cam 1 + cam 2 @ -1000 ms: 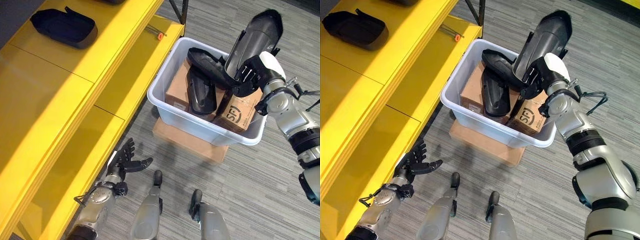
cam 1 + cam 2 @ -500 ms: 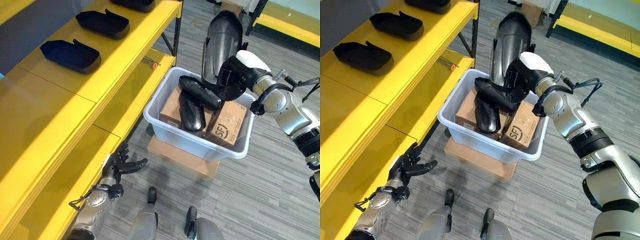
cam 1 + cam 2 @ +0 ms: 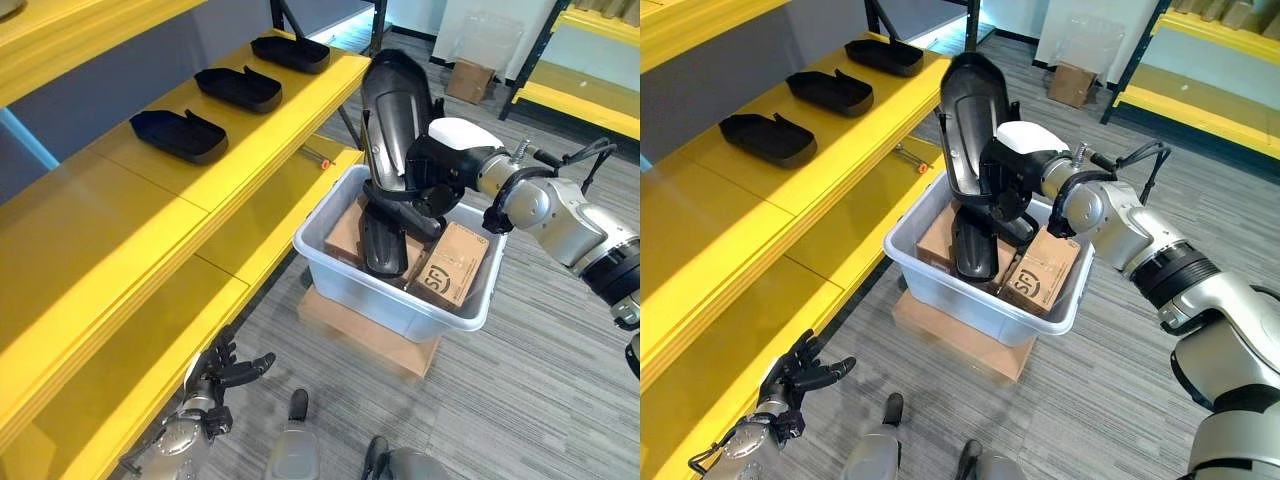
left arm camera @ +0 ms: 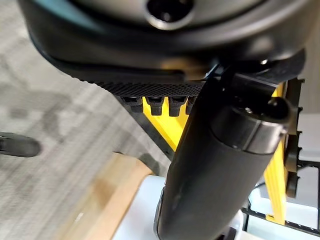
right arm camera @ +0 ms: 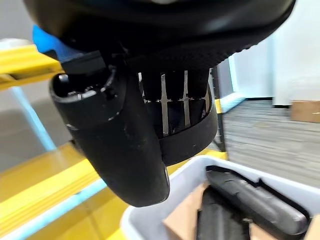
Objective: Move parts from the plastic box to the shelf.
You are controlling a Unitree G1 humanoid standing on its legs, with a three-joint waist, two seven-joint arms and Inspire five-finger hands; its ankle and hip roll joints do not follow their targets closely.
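The fingers (image 5: 172, 107) of the right hand (image 3: 1005, 175) were curled round the lower end of a long black part (image 3: 965, 115), with the thumb set against it, and held it upright above the plastic box (image 3: 940, 285). The left hand (image 3: 790, 385) hung low at the near left beside the bottom shelf, its fingers spread and holding nothing.

The step in hand looked like the carry from box to shelf. To do it well, the grip ought to stay firm, since the part was tall and held by one end, so it would want to tip. It should clear the box's left rim and the edge of the yellow shelf (image 3: 150, 210) before being turned flat. A bare stretch of the middle level lay nearer than the three black parts (image 3: 178, 135) already lined up there, and that seemed the natural place to lay it, open side up like the others, just beside the nearest one and not on top of it.

The plastic box stood on a flat brown board (image 3: 350, 335) on the floor, to the right of the shelf. Inside it were cardboard boxes (image 3: 455, 265), one leaning against the right wall, and at least two more black parts (image 3: 385, 235) resting on and between them. How many parts lay underneath could not be told. A small orange-tipped thing (image 3: 322, 161) lay on the lower shelf level near the box's far left corner.
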